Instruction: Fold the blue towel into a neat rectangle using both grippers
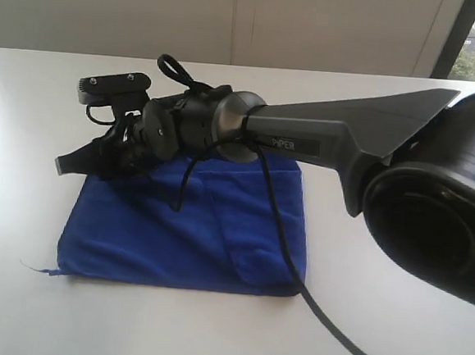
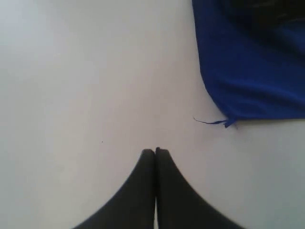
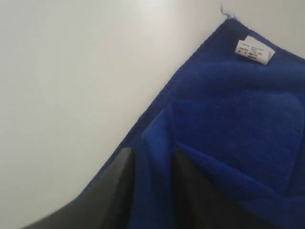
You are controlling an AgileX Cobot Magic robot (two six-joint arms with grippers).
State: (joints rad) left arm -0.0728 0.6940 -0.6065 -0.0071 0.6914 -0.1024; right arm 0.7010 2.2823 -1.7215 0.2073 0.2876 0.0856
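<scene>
Most of the folding looks done: the blue towel [image 1: 192,231] lies in the middle of the white table [image 1: 27,128] as a compact, layered pad, its outline close to a rectangle in the exterior view. Its upper layer carries a slanted crease across the near right part, and a loose thread [image 1: 33,268] trails from the near left corner. The right gripper [image 1: 74,160] reaches across to the towel's far left edge. In the right wrist view its jaws stand parted astride a raised ridge of cloth and do not seem to clamp it, while the small white label [image 3: 255,50] sits near a corner further along that edge. The left gripper [image 2: 155,151] has its fingers pressed together on nothing and hovers over bare table, near the corner with the thread but apart from the cloth. By my reading, what remains is small: the ridge under the right gripper needs to settle flat, the skewed flap could be squared with the edges, and both arms must clear away. Whether the hidden far right edge lines up I cannot tell.
</scene>
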